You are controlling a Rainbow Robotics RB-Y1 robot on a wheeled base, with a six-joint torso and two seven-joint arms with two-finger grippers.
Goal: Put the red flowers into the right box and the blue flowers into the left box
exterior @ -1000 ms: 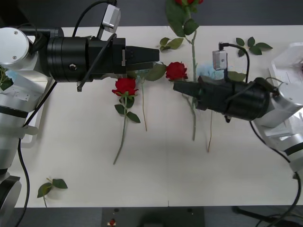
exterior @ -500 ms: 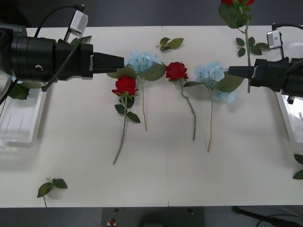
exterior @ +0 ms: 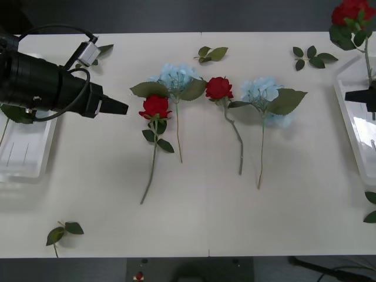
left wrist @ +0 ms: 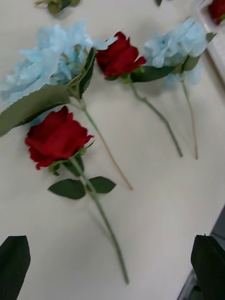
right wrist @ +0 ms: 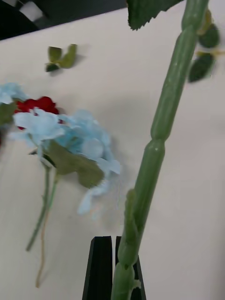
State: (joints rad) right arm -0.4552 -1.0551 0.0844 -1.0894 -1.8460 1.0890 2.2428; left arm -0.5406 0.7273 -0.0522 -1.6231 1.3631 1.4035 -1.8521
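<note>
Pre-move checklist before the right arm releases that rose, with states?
1. Right gripper shut on the held red rose's stem: ok, black fingers pinch it in the right wrist view.
2. Held rose over the right box: ok, stem hangs above the tray at the table's right edge.
3. Stem lined up to land fully inside the rim: cannot tell.
4. Left gripper empty and open: ok, fingers spread at the left wrist view's corners.
5. Left gripper near the left box, away from the drop: ok.
6. Sorting finished: not ok, two red roses and two blue hydrangeas lie mid-table.
</note>
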